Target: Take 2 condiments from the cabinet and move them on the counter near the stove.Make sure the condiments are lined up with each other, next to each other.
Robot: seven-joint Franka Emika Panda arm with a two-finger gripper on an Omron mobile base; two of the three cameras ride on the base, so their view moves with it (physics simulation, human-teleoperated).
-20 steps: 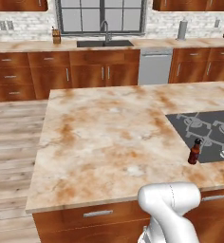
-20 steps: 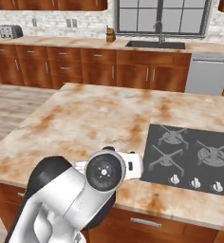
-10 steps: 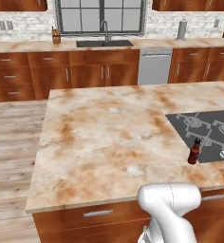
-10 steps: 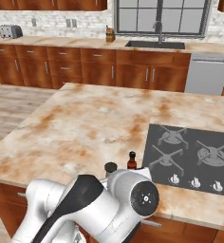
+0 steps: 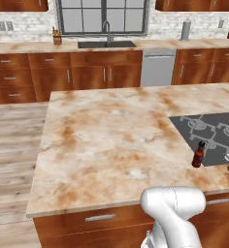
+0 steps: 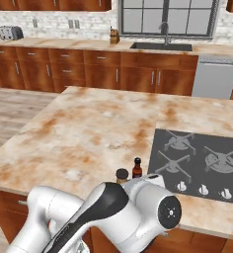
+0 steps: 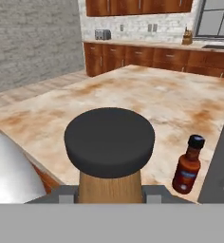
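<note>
Shaker [image 7: 109, 156] sits clamped in my gripper [image 7: 109, 192], sauce bottle [image 7: 187, 165] already parked at three o'clock, lining-up left.

Broad bare counter [image 5: 111, 140] leftward; sauce bottle [image 5: 198, 155] upright beside stove [image 5: 211, 135] edge.

Kitchen: stove [image 5: 214, 136], sink [image 6: 161, 46], probably a toaster [image 6: 10, 32].

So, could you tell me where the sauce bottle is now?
The sauce bottle stands upright on the counter at the stove's near-left corner, with the shaker beside it.
</note>
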